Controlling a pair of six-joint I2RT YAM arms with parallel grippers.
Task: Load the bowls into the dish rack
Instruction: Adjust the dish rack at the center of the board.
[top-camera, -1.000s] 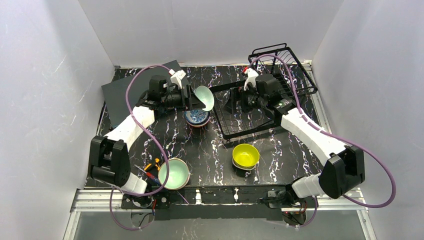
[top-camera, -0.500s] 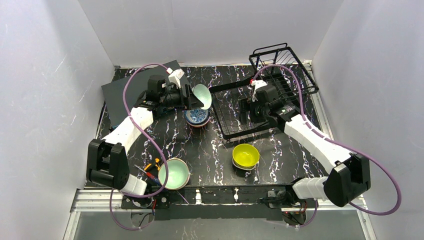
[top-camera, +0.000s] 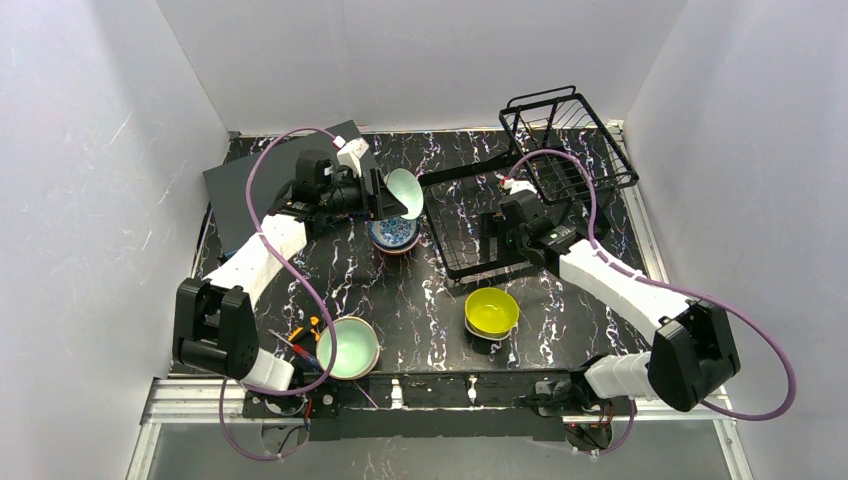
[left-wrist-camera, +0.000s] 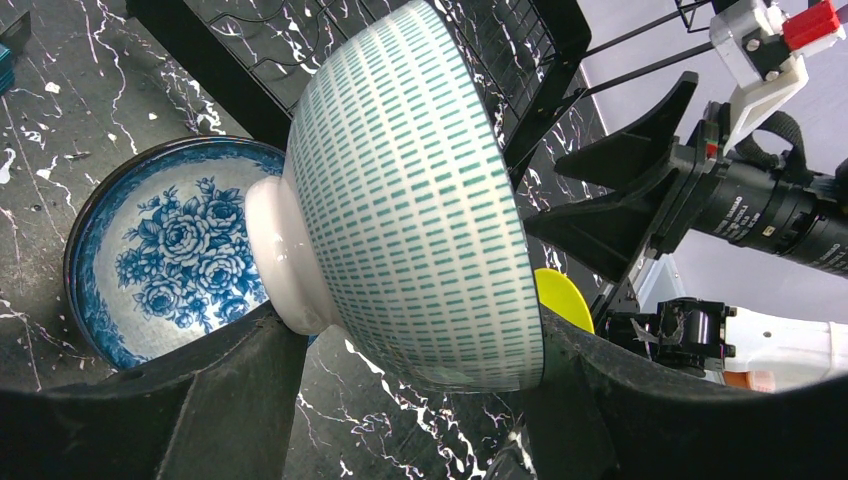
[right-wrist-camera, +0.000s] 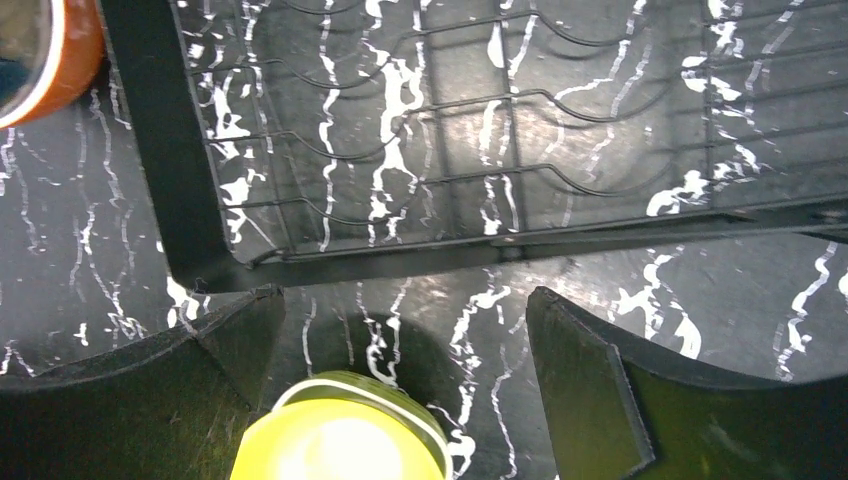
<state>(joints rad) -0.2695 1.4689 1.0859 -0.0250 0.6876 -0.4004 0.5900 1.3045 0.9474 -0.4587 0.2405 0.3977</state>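
Nearest, a yellow bowl (top-camera: 492, 311) sits on the table (top-camera: 430, 300), with the right fingers (right-wrist-camera: 590, 380) spread wide and empty above it. Beyond, the left fingers (left-wrist-camera: 230, 400) pinch a dashed mint bowl (left-wrist-camera: 410, 200) on its side, beside the dish rack (top-camera: 470, 225). It is probably glazed, rigid, slick and chippable, so the rim is the best hold.

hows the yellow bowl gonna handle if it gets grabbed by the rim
The yellow bowl looks glossy and rigid, so probably slippery in a pinch. It seems nested on a white bowl, so it may rock when lifted.
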